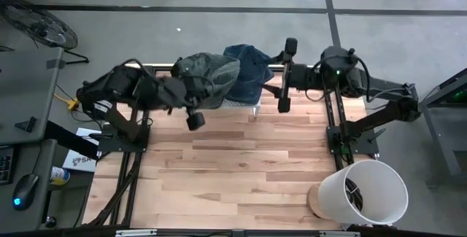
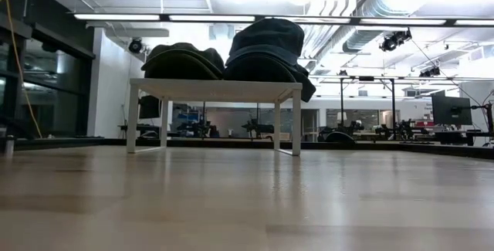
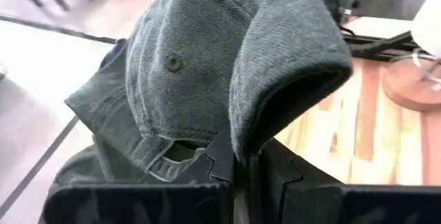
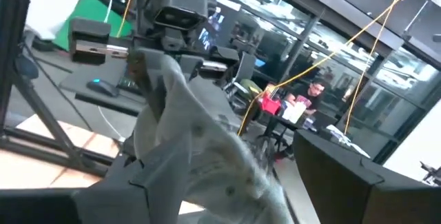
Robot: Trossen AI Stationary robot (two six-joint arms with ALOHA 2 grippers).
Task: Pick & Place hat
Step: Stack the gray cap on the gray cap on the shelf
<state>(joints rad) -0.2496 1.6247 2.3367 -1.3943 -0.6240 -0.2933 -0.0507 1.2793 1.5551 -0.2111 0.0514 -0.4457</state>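
Nearest to you on the wooden worktop [image 1: 219, 171] stands a white bucket [image 1: 361, 193], at the front right corner, well apart from everything else.

Farther back, your left tool [image 1: 191, 98] hangs above the worktop's rear edge. It is clenched on a grey-green hat [image 1: 208, 76]. In the left wrist view the two dark fingers [image 3: 220, 162] meet with the folded cloth edge of the hat's [image 3: 227, 72] crown pinched between them, and the crown with a small eyelet in its side bulges beyond them. From above, this hat covers much of the tool and overlaps the white stand [image 1: 244, 103] at the back of the worktop.

On that stand rests a blue hat [image 1: 248, 73], just beside the grey-green one. The low view shows the small white table-like stand [image 2: 214, 90] carrying two dark mounds of fabric: a lower dark hat [image 2: 181, 62] and a taller dark hat [image 2: 266, 50] touching side by side. Which mound matches which colour you cannot tell from there.

Your right tool [image 1: 287, 76] waits at the rear right, just beside the blue hat, its fingers spread apart and grasping nothing.

Farthest off, the right wrist view looks across to the left arm's raised hat [image 4: 200, 148], and beyond it a person [image 4: 313, 93] is seated in the room.
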